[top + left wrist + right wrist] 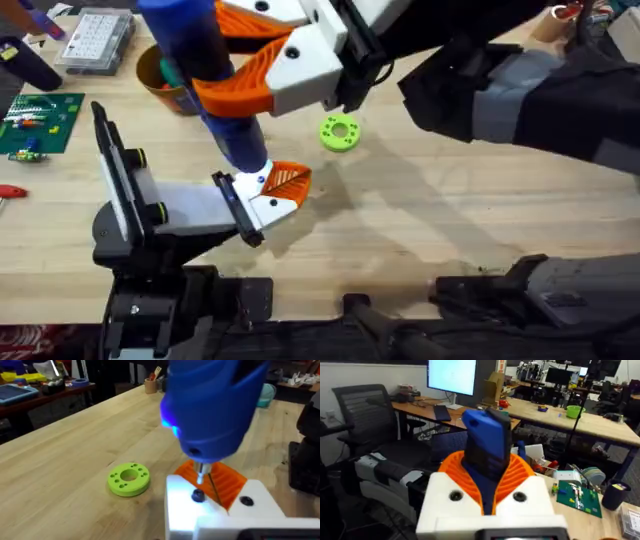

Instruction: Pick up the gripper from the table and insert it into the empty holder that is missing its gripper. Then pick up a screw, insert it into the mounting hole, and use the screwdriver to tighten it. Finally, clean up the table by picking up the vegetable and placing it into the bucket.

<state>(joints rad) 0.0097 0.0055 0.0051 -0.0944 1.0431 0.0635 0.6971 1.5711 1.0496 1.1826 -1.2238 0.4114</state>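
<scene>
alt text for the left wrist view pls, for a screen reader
A blue screwdriver points down with its thin metal bit on a dark screw in the white gripper block, whose ribbed orange fingertip shows just behind. A green ring with small holes lies flat on the light-wood table beside the block.

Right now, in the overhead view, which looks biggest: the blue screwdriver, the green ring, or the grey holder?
1. Holder and screwdriver: too close to rank, since the screwdriver is raised nearer the camera.
2. Green ring, clearly smallest.
</scene>
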